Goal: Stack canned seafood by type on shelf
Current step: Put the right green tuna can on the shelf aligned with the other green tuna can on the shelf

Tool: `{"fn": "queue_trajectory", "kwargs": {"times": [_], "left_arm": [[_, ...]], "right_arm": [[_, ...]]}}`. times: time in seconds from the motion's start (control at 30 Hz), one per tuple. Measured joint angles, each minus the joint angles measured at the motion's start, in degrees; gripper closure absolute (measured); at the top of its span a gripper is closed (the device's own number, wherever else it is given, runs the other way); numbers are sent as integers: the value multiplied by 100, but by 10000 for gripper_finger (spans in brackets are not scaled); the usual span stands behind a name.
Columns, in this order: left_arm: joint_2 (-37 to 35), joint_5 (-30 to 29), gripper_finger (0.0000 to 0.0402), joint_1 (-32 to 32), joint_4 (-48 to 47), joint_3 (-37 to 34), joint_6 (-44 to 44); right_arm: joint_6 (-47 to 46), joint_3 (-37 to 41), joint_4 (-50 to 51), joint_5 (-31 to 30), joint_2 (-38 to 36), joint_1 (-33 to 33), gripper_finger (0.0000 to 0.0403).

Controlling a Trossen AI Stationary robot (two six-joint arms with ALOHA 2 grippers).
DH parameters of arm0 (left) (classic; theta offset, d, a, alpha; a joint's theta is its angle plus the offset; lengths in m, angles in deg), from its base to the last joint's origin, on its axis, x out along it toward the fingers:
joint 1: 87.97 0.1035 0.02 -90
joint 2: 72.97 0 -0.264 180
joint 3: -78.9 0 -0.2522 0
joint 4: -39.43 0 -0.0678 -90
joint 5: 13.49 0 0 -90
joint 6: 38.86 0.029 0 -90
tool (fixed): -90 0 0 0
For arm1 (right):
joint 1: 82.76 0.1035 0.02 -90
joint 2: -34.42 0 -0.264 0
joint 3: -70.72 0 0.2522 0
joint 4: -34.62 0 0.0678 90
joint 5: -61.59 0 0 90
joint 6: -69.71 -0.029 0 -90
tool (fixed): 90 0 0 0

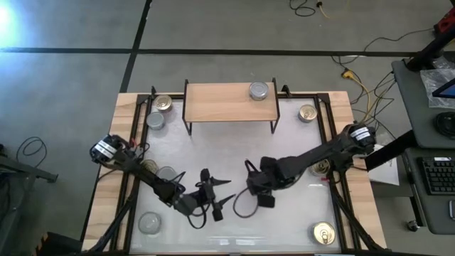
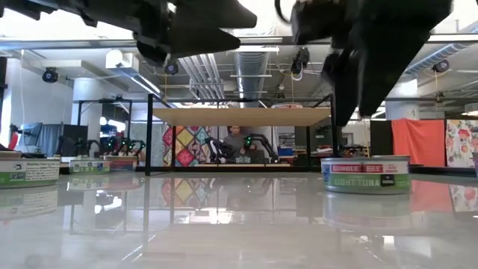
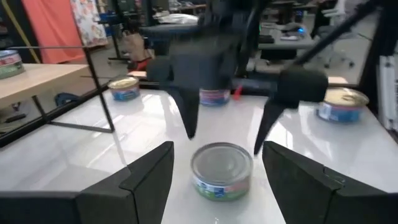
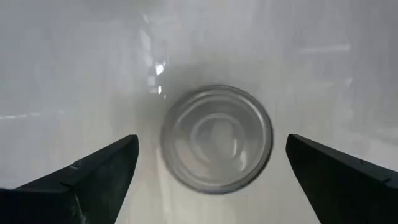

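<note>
At the left edge of the table [image 1: 128, 107], a gold-lidded tin [image 1: 163, 104] and a silver-lidded tin [image 1: 156, 119] stood close together near the far corner. Another silver tin [image 1: 150, 222] sat alone near the front left corner. Two more tins [image 1: 167, 173] lay partly under the left arm.

The left gripper [image 3: 217, 149] was raised over the front middle of the table with its fingers [image 3: 149, 177] partly spread and nothing between them. Just ahead of it, a silver-lidded tin [image 3: 221, 171] stood upright on the white tabletop, untouched.

Behind the middle of the table stood the shelf [image 1: 220, 103], a wooden board on thin black legs. A single silver tin [image 1: 259, 90] rested on its top near the right end.

The right gripper [image 4: 211, 143] hovered directly above the middle tin, pointing straight down. Its fingers [image 4: 93, 171] were spread as wide as they go, one on each side of the lid and clear of it, so it held nothing.

Further right, a gold tin [image 1: 307, 112] sat near the shelf's right legs, and another [image 1: 321, 167] showed partly beneath the right arm. A third gold tin [image 1: 323, 233] stood near the front right corner. In the low view, a green-labelled tuna tin [image 2: 365, 173] stood to the right of the shelf. A person [image 2: 237, 142] showed in the room beyond the table.
</note>
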Motion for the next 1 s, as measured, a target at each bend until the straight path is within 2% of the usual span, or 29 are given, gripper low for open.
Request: {"fn": "queue_trajectory", "kwargs": {"times": [0.13,0.23,0.33,0.43,0.5,0.63,1.0], "left_arm": [[-12,37,171,-66,-118,0,-31],[-16,301,171,-72,-696,-7,-440],[-9,305,171,-6,-999,-13,-853],[119,331,171,216,-897,-11,-971],[272,676,171,405,-840,-7,-1047],[616,1292,171,765,-843,76,-1358],[1106,2368,171,1004,-969,385,-1414]], "right_arm": [[-231,318,94,-332,-353,385,3],[-877,856,127,-458,-643,725,3],[-1619,1579,21,-499,-965,1054,3],[-2106,2436,-644,-855,-1201,1300,3],[-2181,2924,-1276,-1062,-1332,1342,3],[-1822,3456,-2343,-1581,-1462,1214,3],[-75,3495,-2604,-2674,-1525,528,3]]}}
